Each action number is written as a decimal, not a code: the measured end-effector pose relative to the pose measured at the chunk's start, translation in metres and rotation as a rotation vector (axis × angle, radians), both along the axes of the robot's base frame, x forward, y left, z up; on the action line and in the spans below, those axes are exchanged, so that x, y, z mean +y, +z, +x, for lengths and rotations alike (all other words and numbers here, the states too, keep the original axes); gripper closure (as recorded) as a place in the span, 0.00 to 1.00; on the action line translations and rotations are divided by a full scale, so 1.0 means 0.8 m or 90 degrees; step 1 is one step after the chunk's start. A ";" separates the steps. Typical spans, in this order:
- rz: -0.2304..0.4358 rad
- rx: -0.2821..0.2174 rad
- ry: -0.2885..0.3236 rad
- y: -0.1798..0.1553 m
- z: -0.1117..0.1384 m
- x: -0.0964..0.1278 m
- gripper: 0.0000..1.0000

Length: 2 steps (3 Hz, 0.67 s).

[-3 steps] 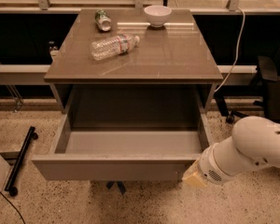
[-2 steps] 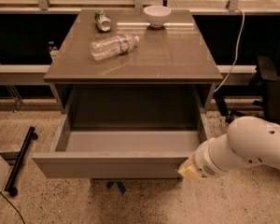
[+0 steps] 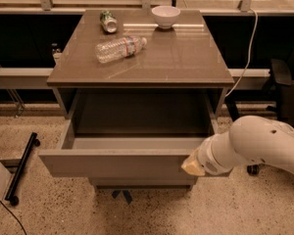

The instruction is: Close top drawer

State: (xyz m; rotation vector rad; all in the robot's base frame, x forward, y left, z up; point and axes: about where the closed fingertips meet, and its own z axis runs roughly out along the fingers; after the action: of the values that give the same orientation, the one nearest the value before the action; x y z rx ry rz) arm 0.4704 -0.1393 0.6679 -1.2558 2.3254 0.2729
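Note:
The top drawer [image 3: 112, 163] is pulled far out of the grey-brown cabinet [image 3: 186, 62], its pale grey inside showing and holding nothing I can see. Its flat front panel faces me at the lower middle. My white arm comes in from the right. The gripper [image 3: 192, 165] is at the arm's tip, against the right end of the drawer's front panel. Its fingers are in view at its tip.
On the cabinet top lie a clear plastic bottle [image 3: 120, 48] on its side, a can [image 3: 108, 21] on its side and a white bowl [image 3: 165, 16]. A black bar on wheels [image 3: 20, 168] lies on the floor at left. A black chair base [image 3: 284, 92] stands at right. A cable [image 3: 247, 53] hangs at the back right.
My arm has moved toward the cabinet and a little left, pushing at the panel's right end. The drawer's opening looks smaller.

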 end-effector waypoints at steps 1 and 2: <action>-0.001 -0.011 -0.001 0.003 0.008 0.003 1.00; 0.011 -0.017 -0.018 -0.008 0.011 0.002 1.00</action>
State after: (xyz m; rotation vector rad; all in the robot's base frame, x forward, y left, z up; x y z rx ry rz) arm 0.4791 -0.1379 0.6614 -1.2097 2.3124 0.2646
